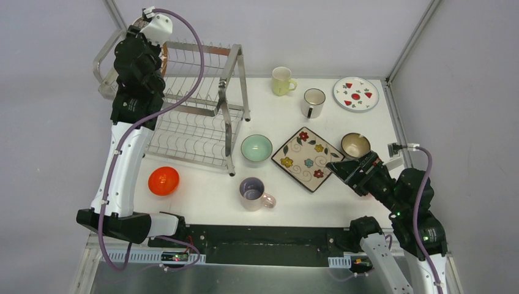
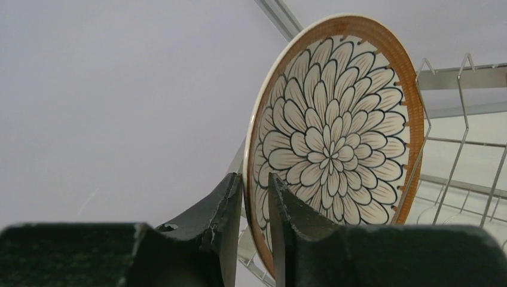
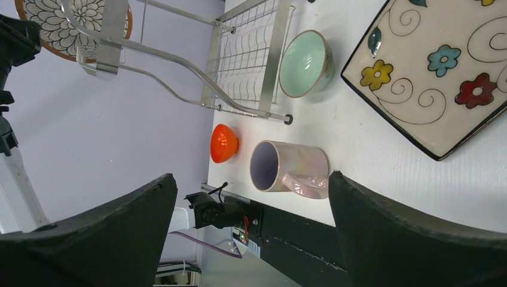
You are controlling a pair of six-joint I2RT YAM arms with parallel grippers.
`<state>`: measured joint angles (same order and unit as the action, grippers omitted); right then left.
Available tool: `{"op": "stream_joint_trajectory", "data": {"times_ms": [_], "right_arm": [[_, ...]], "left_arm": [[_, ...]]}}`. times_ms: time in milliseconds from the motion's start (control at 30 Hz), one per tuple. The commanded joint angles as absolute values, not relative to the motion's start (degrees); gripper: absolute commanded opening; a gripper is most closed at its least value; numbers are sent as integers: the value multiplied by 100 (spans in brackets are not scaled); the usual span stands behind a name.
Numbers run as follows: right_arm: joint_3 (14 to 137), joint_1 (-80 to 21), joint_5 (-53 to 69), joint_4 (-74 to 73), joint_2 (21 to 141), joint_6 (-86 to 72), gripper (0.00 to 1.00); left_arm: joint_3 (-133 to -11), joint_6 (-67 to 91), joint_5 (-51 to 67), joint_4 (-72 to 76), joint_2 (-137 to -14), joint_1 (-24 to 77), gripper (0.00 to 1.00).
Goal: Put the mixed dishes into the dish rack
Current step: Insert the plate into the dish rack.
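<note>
Straddling the upright petal-pattern plate to seat it in the dish rack, the left gripper sits narrow, hold uncertain.

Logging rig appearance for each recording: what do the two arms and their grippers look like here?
Both arms share one build: the left arm and right arm have bulky black joint housings and smooth white links. A purple cable loops along the left one, another along the right. The left gripper and right gripper have matte black, wedge-shaped fingers with rough surfaces.
</note>
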<state>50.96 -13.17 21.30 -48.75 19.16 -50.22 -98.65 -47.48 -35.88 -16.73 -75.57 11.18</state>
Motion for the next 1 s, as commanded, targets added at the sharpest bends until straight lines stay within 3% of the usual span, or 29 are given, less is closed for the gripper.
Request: {"op": "stream_joint_trajectory", "data": {"times_ms": [0,167,433,967], "right_arm": [[5051,-1327,2185,-4520,2000,-5029,100],[5085,-1326,2215,-4510,2088,-4979,100],[4923,-1325,2145,-4515,2101,-4952,100],[5049,-1321,1757,-4724,2630,-4788,100]], "left_arm": [[-9700,-4617,-3599,-1469,-7261,1107,25],[-9686,-4495,-3579,-1587,-7252,1107,36],[-10180,-3376,-3026,-2313,-7048,1107,67],[-10459,-1074,-962,-3725,-6143,1107,92]]}}
